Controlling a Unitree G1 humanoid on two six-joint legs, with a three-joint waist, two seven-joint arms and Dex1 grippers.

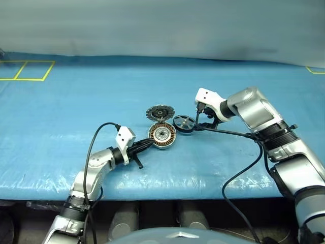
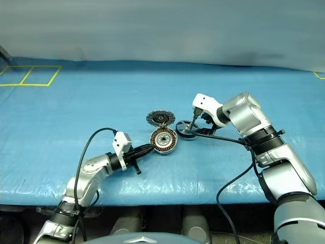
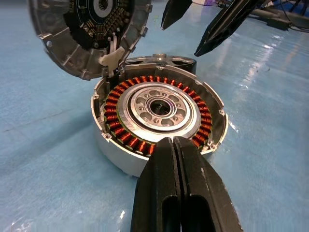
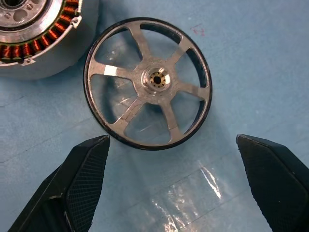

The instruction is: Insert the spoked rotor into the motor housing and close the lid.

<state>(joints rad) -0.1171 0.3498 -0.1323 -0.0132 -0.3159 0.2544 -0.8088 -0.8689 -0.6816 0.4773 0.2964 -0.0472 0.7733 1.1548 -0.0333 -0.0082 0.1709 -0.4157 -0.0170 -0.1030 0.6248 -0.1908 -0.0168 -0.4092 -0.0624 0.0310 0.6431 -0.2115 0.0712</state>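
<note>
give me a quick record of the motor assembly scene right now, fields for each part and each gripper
surface: blue table cover
motor housing: open, copper windings showing
lid: propped behind the housing, ribbed face showing
spoked rotor: flat on the cover beside the housing, not held
left gripper: shut, tips at the housing's near rim
right gripper: open, above the rotor, touching nothing
stage: rotor not yet inserted

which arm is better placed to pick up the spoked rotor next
Right. The right gripper hangs open just above the spoked rotor. The left gripper is shut, its tips at the motor housing rim.
</note>
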